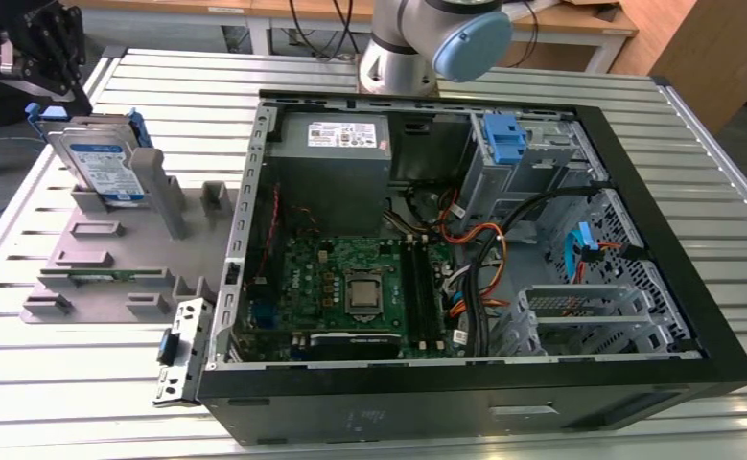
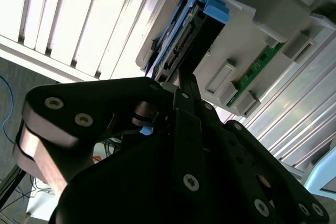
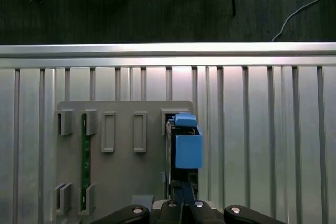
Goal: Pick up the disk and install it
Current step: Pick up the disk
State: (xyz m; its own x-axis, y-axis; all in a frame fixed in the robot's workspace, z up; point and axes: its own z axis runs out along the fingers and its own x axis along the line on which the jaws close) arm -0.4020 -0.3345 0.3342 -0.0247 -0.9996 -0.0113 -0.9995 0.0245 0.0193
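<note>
Ribbed metal table point(image 1: 79, 383) carries grey holder point(image 1: 105, 278) and open computer case point(image 1: 450, 407). Disk point(image 1: 102, 165) stands upright in slot at holder's far corner, toward exterior view's left, outside case. Silver body, white-and-blue label, blue plastic frame. Both wrist views catch disk edge-on: blue frame plain, label face turned away. Gripper point(image 1: 43, 91) hangs just above disk's top end, partly cut off by picture edge in exterior view. Contact with frame hard to make out. Clamped or loose: cannot tell.
</note>
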